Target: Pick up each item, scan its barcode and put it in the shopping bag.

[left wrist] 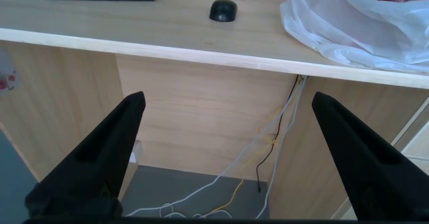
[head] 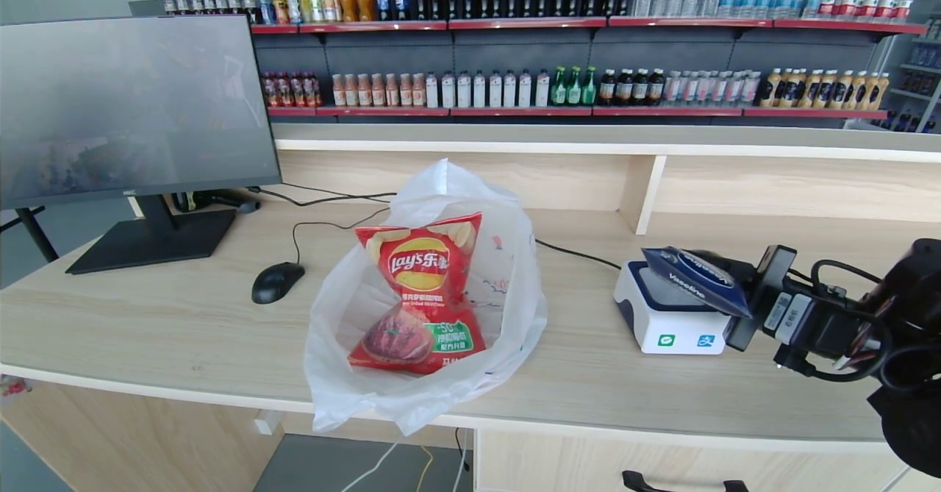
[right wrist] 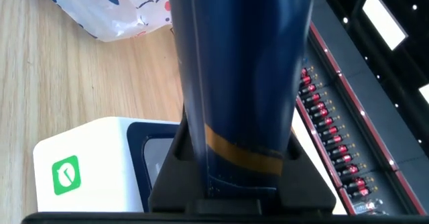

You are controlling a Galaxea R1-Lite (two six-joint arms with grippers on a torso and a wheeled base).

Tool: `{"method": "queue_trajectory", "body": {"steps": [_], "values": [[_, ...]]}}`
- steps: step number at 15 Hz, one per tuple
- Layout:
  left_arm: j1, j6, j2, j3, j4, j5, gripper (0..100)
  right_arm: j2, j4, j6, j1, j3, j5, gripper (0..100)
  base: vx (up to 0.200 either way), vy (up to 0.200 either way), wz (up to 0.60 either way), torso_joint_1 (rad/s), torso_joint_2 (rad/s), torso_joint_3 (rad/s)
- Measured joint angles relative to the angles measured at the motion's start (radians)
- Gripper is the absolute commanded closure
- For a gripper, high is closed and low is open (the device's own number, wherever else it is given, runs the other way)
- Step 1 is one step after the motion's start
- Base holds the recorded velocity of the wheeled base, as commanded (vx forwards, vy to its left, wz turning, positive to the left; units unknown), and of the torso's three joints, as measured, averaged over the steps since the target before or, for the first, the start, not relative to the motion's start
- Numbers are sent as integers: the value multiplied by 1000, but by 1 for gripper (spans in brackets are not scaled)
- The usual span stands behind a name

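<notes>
Matt light wood bench (head: pixel 147 323); thin crinkly translucent plastic bag (head: pixel 507 315); glossy foil chips (head: pixel 423 286); glossy blue tube (head: pixel 698 279).

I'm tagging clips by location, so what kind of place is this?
Probably a shop checkout: shelves of bottled drinks line the back wall, a barcode scanner sits on the wooden counter, and a shopping bag holds a bag of chips.

red chip bag (head: pixel 423 275), white shopping bag (head: pixel 517 257), navy tube (head: pixel 698 277), white scanner (head: pixel 665 328)

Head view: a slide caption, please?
Right gripper holds dark blue tube over the scanner; chips sit in the shopping bag.
</notes>
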Motion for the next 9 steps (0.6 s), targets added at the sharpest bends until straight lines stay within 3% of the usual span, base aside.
{"method": "queue_trajectory", "body": {"steps": [9], "values": [[0,0,0,0,0,0,0,-23,0,4,23,3,-2,100,0,0,0,0,0,0]]}}
